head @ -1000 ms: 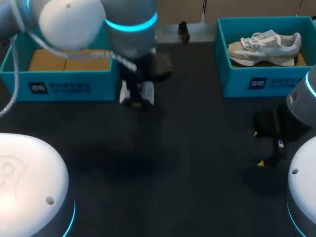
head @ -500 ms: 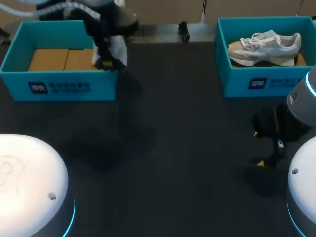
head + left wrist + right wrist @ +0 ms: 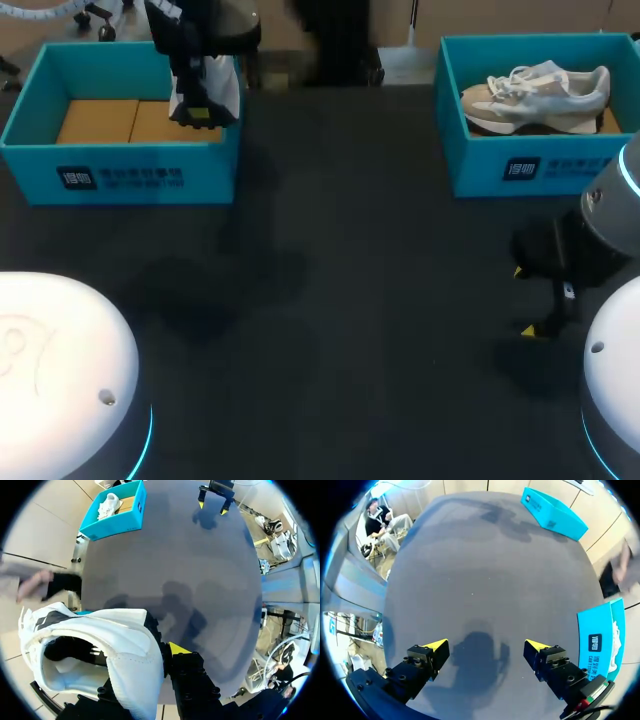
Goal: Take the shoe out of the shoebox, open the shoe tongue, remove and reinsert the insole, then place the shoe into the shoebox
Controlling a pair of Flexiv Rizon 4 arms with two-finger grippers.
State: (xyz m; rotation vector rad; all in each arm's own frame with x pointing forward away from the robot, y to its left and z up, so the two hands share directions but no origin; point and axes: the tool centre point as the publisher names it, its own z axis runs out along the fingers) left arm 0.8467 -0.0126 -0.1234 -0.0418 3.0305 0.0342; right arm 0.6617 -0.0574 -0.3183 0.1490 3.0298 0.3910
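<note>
A white shoe [image 3: 212, 85] with black trim hangs over the right end of the left teal shoebox [image 3: 120, 178], and my left gripper [image 3: 196, 117] is shut on its side wall. In the left wrist view the shoe [image 3: 115, 650] fills the space at the fingers, opening upward, with one yellow fingertip [image 3: 178, 648] showing beside it. The box's brown cardboard floor [image 3: 100, 120] shows beside the shoe. My right gripper [image 3: 487, 646] stands open low over the bare table at the right front, also seen in the head view [image 3: 540, 300], with nothing between its fingers.
A second teal shoebox [image 3: 530, 165] at the back right holds a beige and white sneaker [image 3: 535, 92]. It shows beside my right gripper as a teal wall [image 3: 600, 640]. Dark tabletop [image 3: 350, 280] stretches between the boxes.
My left arm has carried the white shoe from the air just right of the left box up and back-left, over that box's right end. The right arm has not moved.
</note>
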